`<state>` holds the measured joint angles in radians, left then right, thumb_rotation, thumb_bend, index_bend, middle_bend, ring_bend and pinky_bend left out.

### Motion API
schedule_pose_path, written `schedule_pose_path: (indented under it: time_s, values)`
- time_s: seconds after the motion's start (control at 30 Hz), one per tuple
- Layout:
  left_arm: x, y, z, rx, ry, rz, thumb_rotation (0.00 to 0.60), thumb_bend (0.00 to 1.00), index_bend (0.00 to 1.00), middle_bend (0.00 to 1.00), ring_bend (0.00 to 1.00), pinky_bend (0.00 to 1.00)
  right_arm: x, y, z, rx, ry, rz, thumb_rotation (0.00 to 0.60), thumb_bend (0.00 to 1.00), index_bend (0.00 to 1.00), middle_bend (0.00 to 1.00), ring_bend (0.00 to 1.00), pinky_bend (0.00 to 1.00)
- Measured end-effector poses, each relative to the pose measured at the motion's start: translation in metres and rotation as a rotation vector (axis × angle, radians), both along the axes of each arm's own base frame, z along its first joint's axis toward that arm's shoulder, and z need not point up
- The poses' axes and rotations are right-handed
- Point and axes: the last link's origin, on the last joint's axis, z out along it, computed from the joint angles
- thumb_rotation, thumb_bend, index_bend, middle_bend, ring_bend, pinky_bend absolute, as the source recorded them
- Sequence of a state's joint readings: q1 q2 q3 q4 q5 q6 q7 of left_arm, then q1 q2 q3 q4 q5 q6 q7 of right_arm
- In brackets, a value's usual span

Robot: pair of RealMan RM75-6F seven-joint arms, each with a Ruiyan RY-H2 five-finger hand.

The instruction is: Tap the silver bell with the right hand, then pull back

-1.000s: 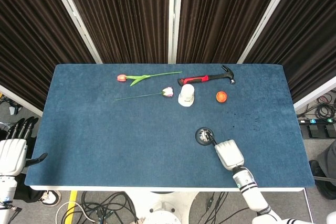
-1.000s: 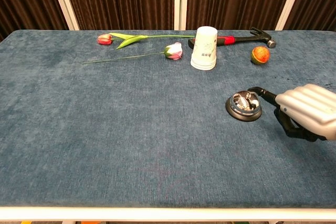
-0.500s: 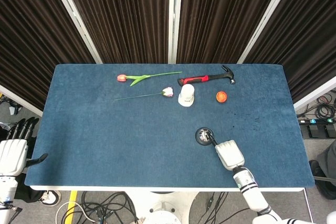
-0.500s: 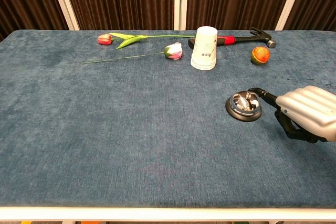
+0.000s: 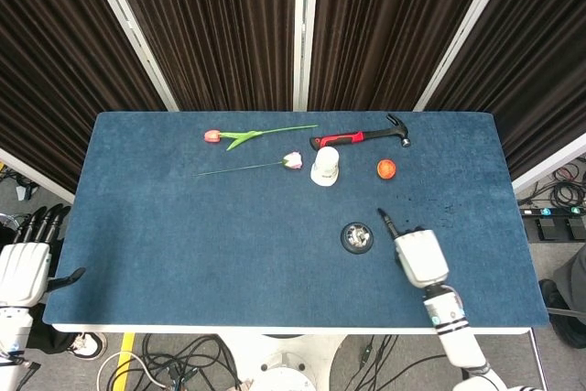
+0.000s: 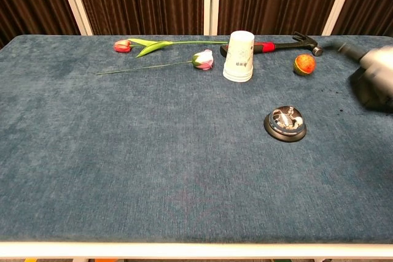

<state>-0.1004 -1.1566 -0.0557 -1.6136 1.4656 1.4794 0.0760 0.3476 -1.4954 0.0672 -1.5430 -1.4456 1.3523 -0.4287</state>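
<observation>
Nearest the front edge, the left hand (image 5: 23,267) hung off the counter's (image 5: 183,254) near-left corner, fingers loosely apart, gripping nothing. On the near right, the right hand (image 5: 419,257) sat lifted above the blue cloth, just to the right of the silver bell (image 5: 357,237) and not touching it. One dark finger (image 5: 385,219) stuck out forward; the others looked curled in, nothing held. In the chest view the same hand was a blurred shape at the right edge, so the finger pose could not be confirmed there.

The bell rested on the near-right part of the counter, upright on its dark base, well apart from everything else. Judged as rigid metal, fairly heavy for its size, with a smooth shiny dome that would be slippery; it probably would not slide under a light tap. No need to take hold of it: the spot to press is the small button at the top of the dome, straight down, with one fingertip.

Farther back stood an upside-down white paper cup (image 5: 325,167) and an orange ball (image 5: 386,168). Beyond them lay a pink tulip (image 5: 291,160), a red-handled hammer (image 5: 360,138) and a second tulip (image 5: 213,136) near the far edge.
</observation>
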Motion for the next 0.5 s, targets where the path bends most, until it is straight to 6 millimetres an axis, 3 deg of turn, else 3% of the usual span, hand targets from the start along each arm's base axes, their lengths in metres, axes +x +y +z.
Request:
schedule_pose_path:
  time_s: [0.1,0.17,0.23,0.27,0.3,0.37,0.5]
  values:
    - [0.002,0.001,-0.001,-0.001,0.001,-0.004,0.6,0.11,0.09,0.05,0.0,0.15,-0.008,0.001,0.027,-0.099,-0.054,0.004,0.6,1.0,0.0,0.71,0.63,0.61]
    - [0.004,0.001,-0.001,-0.001,0.0,-0.008,0.6,0.11,0.09,0.05,0.0,0.15,-0.015,0.003,0.043,-0.157,-0.08,0.0,0.6,0.98,0.0,0.59,0.51,0.54]
    - [0.005,0.002,-0.002,-0.002,0.001,-0.011,0.6,0.11,0.09,0.05,0.0,0.15,-0.028,0.008,0.061,-0.201,-0.086,-0.013,0.6,0.79,0.0,0.42,0.3,0.35]
    - [0.006,0.002,-0.003,-0.004,0.002,-0.012,0.6,0.11,0.09,0.05,0.0,0.15,-0.033,0.01,0.067,-0.209,-0.078,-0.022,0.6,0.54,0.0,0.25,0.13,0.17]
    - [0.007,0.003,-0.003,-0.006,0.002,-0.015,0.6,0.11,0.09,0.05,0.0,0.15,-0.04,0.013,0.074,-0.208,-0.057,-0.039,0.6,0.32,0.0,0.11,0.03,0.05]
    - [0.01,0.003,-0.004,-0.01,0.004,-0.019,0.6,0.11,0.09,0.05,0.0,0.15,-0.05,0.017,0.082,-0.196,-0.021,-0.083,0.6,0.09,0.0,0.0,0.0,0.0]
    - [0.014,0.005,-0.005,-0.016,0.013,-0.024,0.6,0.11,0.09,0.05,0.0,0.15,-0.065,0.027,0.099,-0.171,0.002,-0.209,0.6,0.05,0.0,0.0,0.0,0.0]
